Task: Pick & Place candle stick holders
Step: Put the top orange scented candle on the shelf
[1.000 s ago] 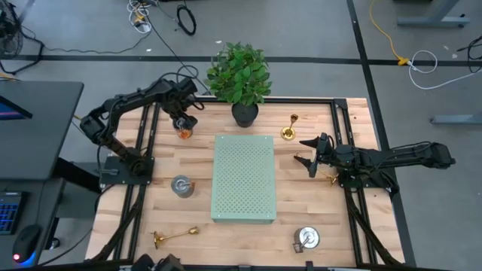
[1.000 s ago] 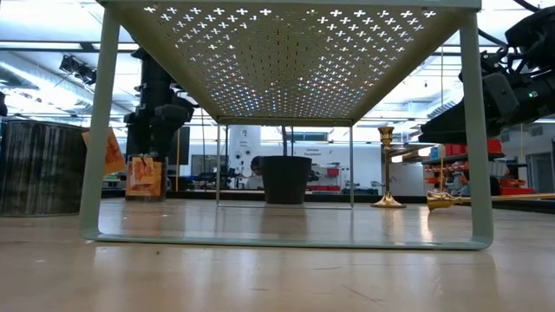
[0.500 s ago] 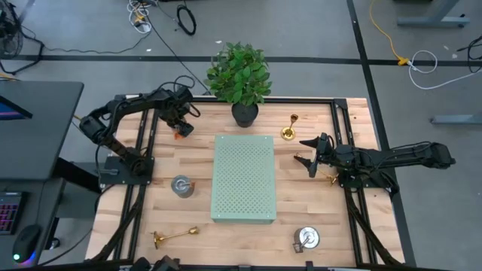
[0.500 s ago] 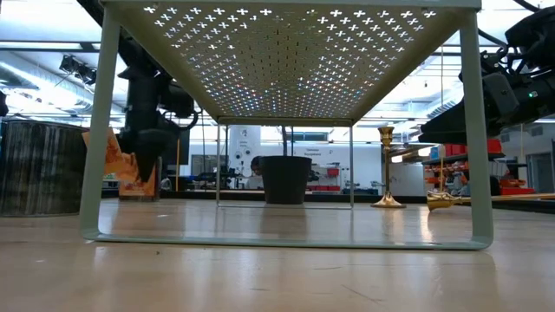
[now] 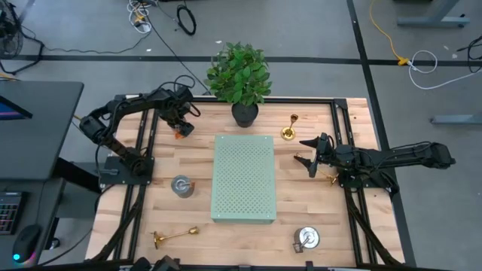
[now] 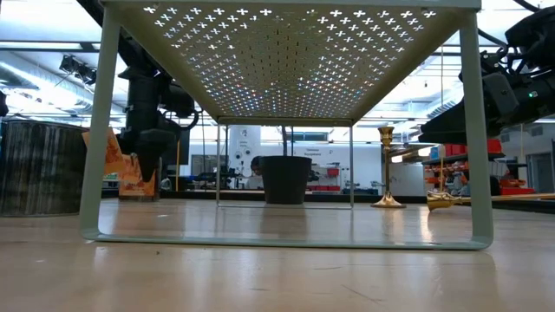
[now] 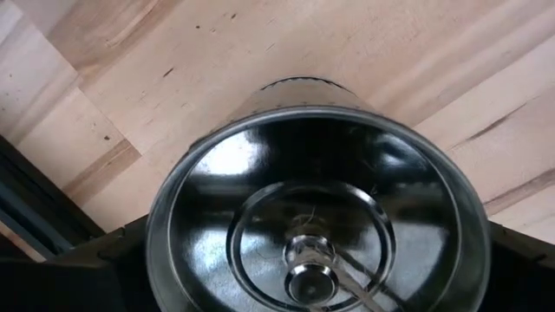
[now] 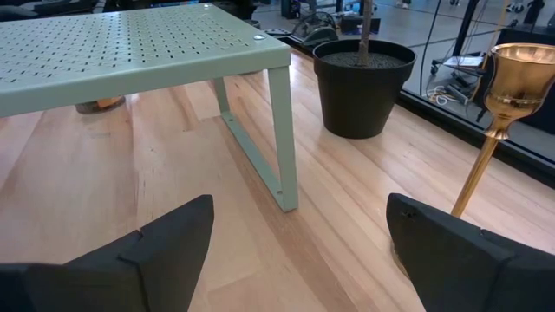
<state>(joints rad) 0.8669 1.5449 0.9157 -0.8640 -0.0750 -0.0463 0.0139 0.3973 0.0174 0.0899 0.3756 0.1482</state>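
Observation:
A squat silver candle stick holder stands on the wood at the table's far left. My left gripper points straight down over it. It is open, with one dark finger on each side of the holder's rim. I cannot tell whether they touch it. In the low view this gripper hangs close above the tabletop. My right gripper waits open and level at the right, facing an upright gold holder. Another silver holder stands left of the board.
The pale green perforated board stands on legs mid-table. A black-potted plant is at the far edge. A gold holder lies near left and another lies under the right arm. A silver holder stands near right.
My left gripper has come down over the far-left silver holder, shifting slightly toward the near side. Its fingers stayed open, and it has since kept still. Nothing else on the table has moved.

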